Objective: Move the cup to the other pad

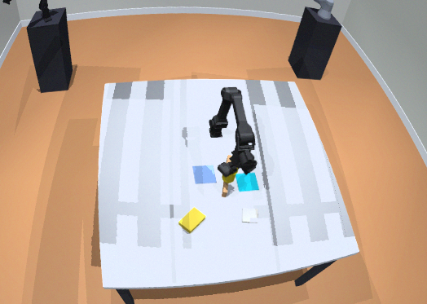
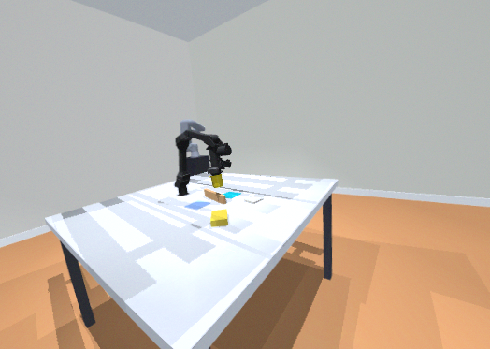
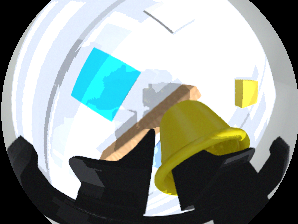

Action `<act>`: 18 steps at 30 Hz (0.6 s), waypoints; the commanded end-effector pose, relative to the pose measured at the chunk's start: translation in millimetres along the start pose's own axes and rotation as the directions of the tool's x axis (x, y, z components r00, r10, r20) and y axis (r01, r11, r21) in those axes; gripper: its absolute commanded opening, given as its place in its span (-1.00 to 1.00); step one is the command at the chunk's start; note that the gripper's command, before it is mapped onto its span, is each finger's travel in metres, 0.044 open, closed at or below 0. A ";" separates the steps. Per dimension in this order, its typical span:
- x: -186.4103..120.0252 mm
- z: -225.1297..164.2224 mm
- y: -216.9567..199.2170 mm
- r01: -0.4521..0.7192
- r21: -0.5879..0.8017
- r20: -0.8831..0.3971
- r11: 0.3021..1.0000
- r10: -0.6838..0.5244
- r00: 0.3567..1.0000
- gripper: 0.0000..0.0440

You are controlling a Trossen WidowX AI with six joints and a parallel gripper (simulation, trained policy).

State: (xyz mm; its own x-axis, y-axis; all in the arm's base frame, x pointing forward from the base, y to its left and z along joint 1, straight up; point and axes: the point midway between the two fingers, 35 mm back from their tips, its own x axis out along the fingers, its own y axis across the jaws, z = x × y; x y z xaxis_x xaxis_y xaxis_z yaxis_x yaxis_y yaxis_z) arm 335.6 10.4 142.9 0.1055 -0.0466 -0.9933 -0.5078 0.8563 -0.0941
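2 jaws [image 1: 229,169] [image 2: 216,173] are clenched on the wall of the yellow cup [image 1: 229,177] [image 2: 217,181] [image 3: 192,130], held above the wooden bar [image 1: 225,188] [image 2: 214,196] [image 3: 150,122] between 2 pads, blue [image 1: 204,174] [image 2: 197,205] and cyan [image 1: 247,182] [image 2: 232,195] [image 3: 106,84]. Marbles could be spilled if the cup were tipped further or the bar clipped — its contents cannot be seen.

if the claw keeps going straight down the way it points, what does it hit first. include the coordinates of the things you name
Probably the wooden bar [image 1: 225,190] [image 2: 215,196] [image 3: 150,120], met by the yellow cup [image 1: 229,178] [image 2: 217,181] [image 3: 192,122] in the claw [image 1: 229,171] [image 2: 216,173] [image 3: 159,133]; depth is unclear, so it might pass just beside it.
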 end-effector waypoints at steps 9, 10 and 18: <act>-1.9 33.5 33.4 0.008 -0.038 0.060 0.999 -0.006 0.998 -1.00; -1.5 35.9 36.7 0.008 -0.042 0.064 0.999 -0.005 0.998 -1.00; 4.4 52.8 66.1 0.004 -0.068 0.087 0.998 0.002 0.996 -1.00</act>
State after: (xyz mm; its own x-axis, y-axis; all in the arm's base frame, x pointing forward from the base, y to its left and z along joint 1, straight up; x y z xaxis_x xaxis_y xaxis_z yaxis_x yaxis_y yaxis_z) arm 348.1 82.8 140.4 0.1783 -0.0071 -0.9839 -0.5603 0.8213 -0.1075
